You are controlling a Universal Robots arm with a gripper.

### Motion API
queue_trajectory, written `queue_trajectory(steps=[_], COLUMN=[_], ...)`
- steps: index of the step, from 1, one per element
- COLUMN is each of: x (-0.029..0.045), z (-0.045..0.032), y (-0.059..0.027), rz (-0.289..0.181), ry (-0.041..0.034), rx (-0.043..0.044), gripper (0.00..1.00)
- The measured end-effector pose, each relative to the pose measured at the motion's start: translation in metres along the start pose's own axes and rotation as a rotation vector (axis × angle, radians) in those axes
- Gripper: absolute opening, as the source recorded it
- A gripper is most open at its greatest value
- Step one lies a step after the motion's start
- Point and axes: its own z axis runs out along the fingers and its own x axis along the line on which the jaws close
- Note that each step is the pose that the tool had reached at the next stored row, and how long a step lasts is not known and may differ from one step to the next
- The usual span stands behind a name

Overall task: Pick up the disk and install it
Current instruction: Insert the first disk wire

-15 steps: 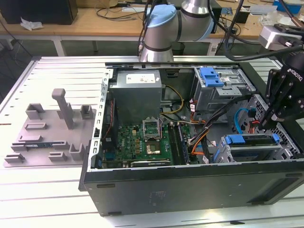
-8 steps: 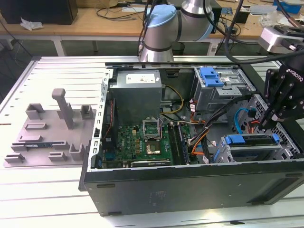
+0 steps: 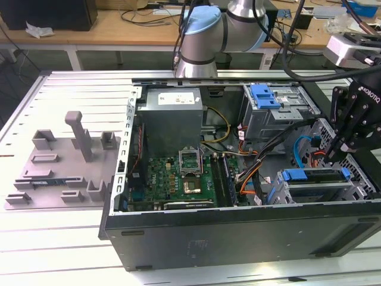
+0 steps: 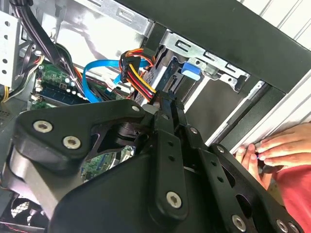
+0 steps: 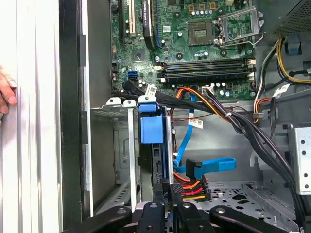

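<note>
Your disk (image 3: pixel 315 175) sits slotted in the drive cage (image 3: pixel 333 193) in the open PC case (image 3: pixel 238 232), at the exterior view's lower right. Just its blue frame and top edge show there. In the first wrist view the disk (image 5: pixel 151 127) stands on edge in that cage, its flat faces hidden by the cage walls. The gripper (image 3: pixel 339 154) hangs over the cage's end. In both wrist views its fingers look almost closed, and the gripper (image 4: pixel 167 102) tip is right at the power plug (image 4: pixel 130 65) with red, orange and yellow wires. The gripper (image 5: pixel 165 206) pinches that plug (image 5: pixel 192 187). The power supply (image 3: pixel 172 113) has a white sticker (image 3: pixel 178 98) with print too small to make out. White tags on the cable bundle (image 5: pixel 228 114) are equally unreadable. A person's hand (image 4: pixel 272 148) rests by the case's outer edge, cut off by the frame.
</note>
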Motion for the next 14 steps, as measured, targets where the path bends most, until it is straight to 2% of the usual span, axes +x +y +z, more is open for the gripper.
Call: queue_trajectory(steps=[3, 4, 6, 11, 12, 14], x=[0.0000, 0.0005, 0.0014, 0.0017, 0.0019, 0.0041], z=[0.0000, 0.0001, 0.0002, 0.0018, 0.0019, 0.0022], y=[0.0001, 0.0003, 0.0006, 0.0025, 0.0025, 0.0025], rz=[-0.001, -0.005, -0.009, -0.009, -0.010, -0.010], ry=[-0.0004, -0.0042, -0.0095, -0.0187, -0.0216, -0.0355], rx=[0.0021, 0.0078, 0.0140, 0.0152, 0.0152, 0.0146], gripper=[0.16, 0.16, 0.16, 0.16, 0.16, 0.16])
